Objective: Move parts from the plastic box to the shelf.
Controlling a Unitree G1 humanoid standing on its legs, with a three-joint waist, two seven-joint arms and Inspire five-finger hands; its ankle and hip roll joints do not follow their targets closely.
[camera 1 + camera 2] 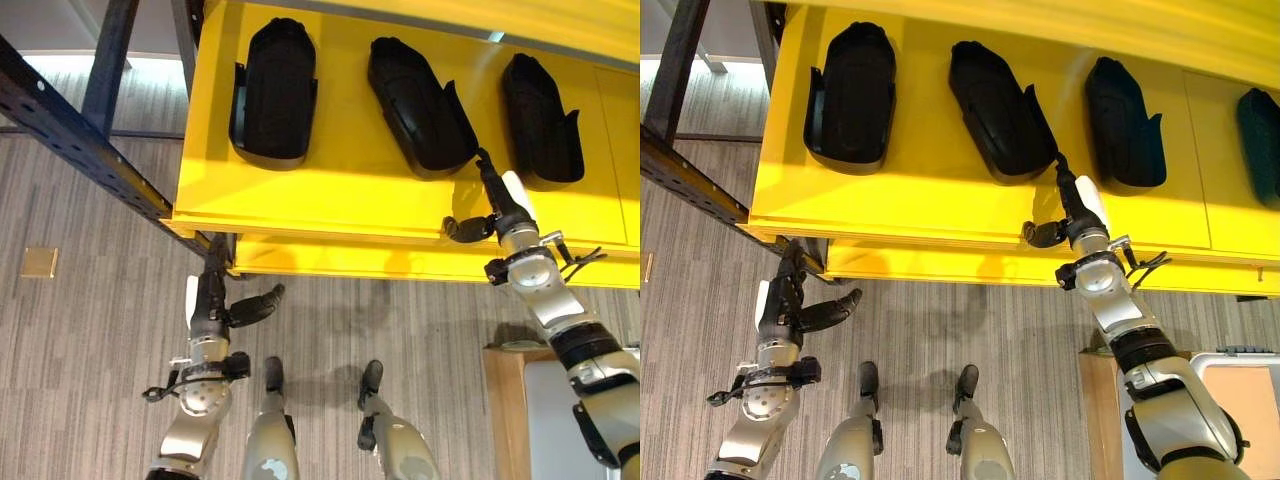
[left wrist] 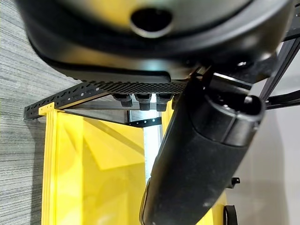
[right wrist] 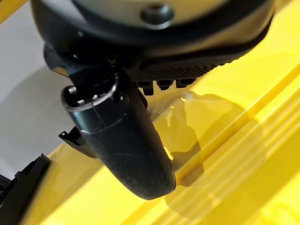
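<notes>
Lying in a row on the yellow shelf point(image 1: 330, 195) were three black parts point(image 1: 274, 90) point(image 1: 418, 105) point(image 1: 541, 115), with a fourth part point(image 1: 1259, 130) at 3 o'clock. Right hand point(image 1: 497, 200), fingers straight and empty, touched the middle part's 5 o'clock corner. Left hand point(image 1: 215, 305) hung relaxed below the shelf edge, beside a dark blue rack beam point(image 1: 80, 145) at 9 o'clock.
</notes>
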